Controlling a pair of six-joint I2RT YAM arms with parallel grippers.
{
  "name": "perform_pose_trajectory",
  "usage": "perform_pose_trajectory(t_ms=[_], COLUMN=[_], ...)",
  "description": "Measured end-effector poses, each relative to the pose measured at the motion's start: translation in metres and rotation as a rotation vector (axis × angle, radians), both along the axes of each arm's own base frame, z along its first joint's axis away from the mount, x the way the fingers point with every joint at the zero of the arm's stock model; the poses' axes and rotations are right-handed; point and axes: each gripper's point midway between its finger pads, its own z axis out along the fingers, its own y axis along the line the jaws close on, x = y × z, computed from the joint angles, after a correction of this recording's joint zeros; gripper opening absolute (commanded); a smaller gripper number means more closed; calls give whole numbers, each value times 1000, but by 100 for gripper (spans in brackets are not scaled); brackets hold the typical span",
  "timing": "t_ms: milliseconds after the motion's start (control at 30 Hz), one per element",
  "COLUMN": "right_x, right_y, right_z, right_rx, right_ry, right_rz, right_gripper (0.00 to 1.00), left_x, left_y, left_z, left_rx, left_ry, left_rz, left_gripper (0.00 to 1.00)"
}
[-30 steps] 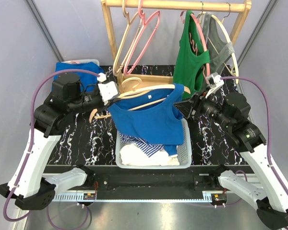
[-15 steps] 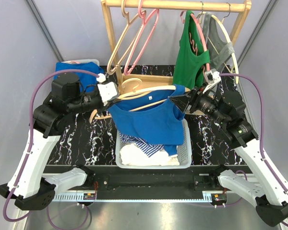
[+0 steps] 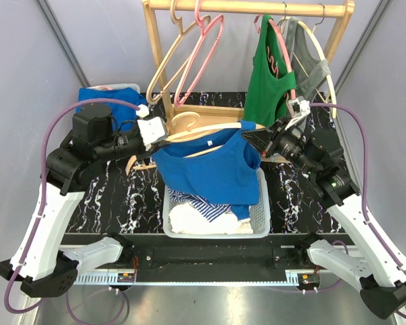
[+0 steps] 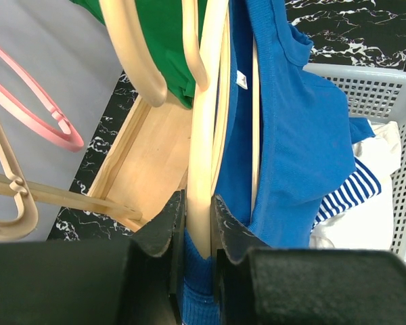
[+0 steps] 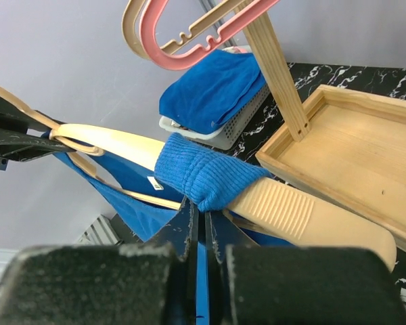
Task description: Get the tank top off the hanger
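Observation:
The blue tank top (image 3: 206,169) hangs on a wooden hanger (image 3: 210,127) held in the air above the basket. My left gripper (image 3: 164,137) is shut on the hanger's left end (image 4: 201,122), its jaws (image 4: 199,203) pinching the wood with blue strap fabric just below. My right gripper (image 3: 254,139) is at the hanger's right shoulder. Its jaws (image 5: 201,206) are shut on the ribbed blue strap (image 5: 203,172) that wraps over the ridged wooden arm (image 5: 304,210). The top's body (image 4: 298,135) drapes down toward the basket.
A white mesh basket (image 3: 262,203) below holds striped and white clothes. The wooden rack behind carries a green tank top (image 3: 271,74), a grey one (image 3: 311,61) and empty pink and wooden hangers (image 3: 189,61). A bin with blue cloth (image 3: 108,95) sits at the back left.
My right gripper moved left onto the hanger's right shoulder and closed on the blue strap. The left gripper and the hanger stayed where they were.

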Motion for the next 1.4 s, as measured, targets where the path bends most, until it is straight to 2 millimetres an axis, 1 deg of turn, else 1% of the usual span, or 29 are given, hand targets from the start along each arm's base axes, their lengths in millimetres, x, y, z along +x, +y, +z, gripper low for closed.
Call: perform_pose_trajectory(t_ms=[67,267,333,400,533,667,767,867,933,1033,1100,1133,1167,1200,1233,1267,1300,1400], right_x=[-1,-5,-2,5,15,22,28,28,24,17,11,9,6,2,-1,-4,-10,-27], right_y=[-5,-33,-41,-53,-69,-71,-68,-67,-69,-68,-63,-60,-56,-50,-45,-40,-36,-31], right_z=[3,9,8,6,-1,-13,-25,-38,-40,-38,-39,-40,-41,-41,-40,-40,-40,-40], right_rx=[4,12,11,15,10,-26,-54,-74,-72,-68,-81,-90,-105,-119,-132,-144,-161,-198], right_ry=[-5,-5,5,19,43,89,126,170,176,174,184,190,203,214,220,225,228,210], right_rz=[-21,-161,-205,-280,-387,-412,-413,-412,-410,-392,-347,-325,-290,-251,-213,-172,-130,-38], right_gripper=[0,0,0,0,0,0,0,0,0,0,4,8,23,34,41,46,59,74], left_x=[0,-7,-11,-16,-25,-33,-33,-30,-28,-25,-26,-26,-27,-28,-29,-28,-29,-28], left_y=[0,7,12,19,28,36,39,38,36,31,28,26,26,23,22,20,19,13], left_z=[1,6,4,0,-4,-6,-4,3,15,39,51,54,56,56,56,55,54,51], left_rx=[1,-2,1,4,6,9,6,-2,-16,-54,-78,-88,-93,-98,-102,-102,-104,-106], left_ry=[-5,-52,-62,-69,-83,-92,-101,-106,-113,-143,-161,-164,-162,-154,-149,-143,-134,-112], left_rz=[-2,5,20,37,54,71,85,92,91,82,69,61,55,44,35,28,19,-7], left_gripper=[0,0,0,0,0,0,0,0,0,0,0,0,0,0,0,0,0,0])
